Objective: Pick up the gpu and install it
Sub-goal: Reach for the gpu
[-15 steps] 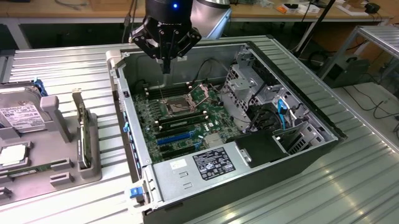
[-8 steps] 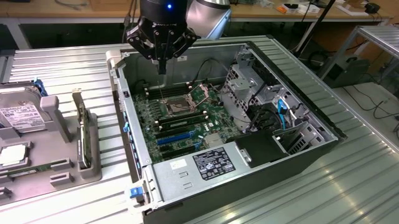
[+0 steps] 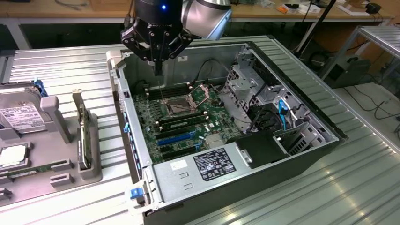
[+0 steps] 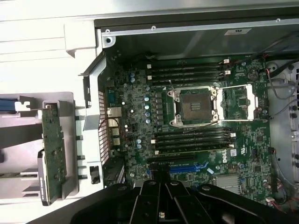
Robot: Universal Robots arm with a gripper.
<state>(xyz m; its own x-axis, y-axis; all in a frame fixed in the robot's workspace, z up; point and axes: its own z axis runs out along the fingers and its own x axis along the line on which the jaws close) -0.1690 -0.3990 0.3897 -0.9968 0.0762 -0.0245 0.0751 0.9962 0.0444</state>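
Note:
The gpu [image 3: 83, 140] stands on its edge in a grey holder [image 3: 62, 173] at the exterior view's left, outside the computer case. In the wrist view the gpu [image 4: 52, 149] shows its green board with the metal bracket at one end. My gripper [image 3: 158, 69] hangs above the far part of the open case, over the motherboard [image 3: 181, 117], well away from the gpu. Its fingers point down and are shut with nothing between them. In the wrist view the gripper [image 4: 159, 181] reaches in from the bottom edge, near the blue expansion slot [image 4: 189, 167] in the picture.
The open computer case [image 3: 134, 140] lies on its side on a ribbed metal table [image 3: 69, 70]. A silver hard drive [image 3: 22, 115] rests in the holder beside the gpu. Drive cages and cables [image 3: 250, 93] fill the case's right half, and a power supply [image 3: 206, 164] sits at its near end.

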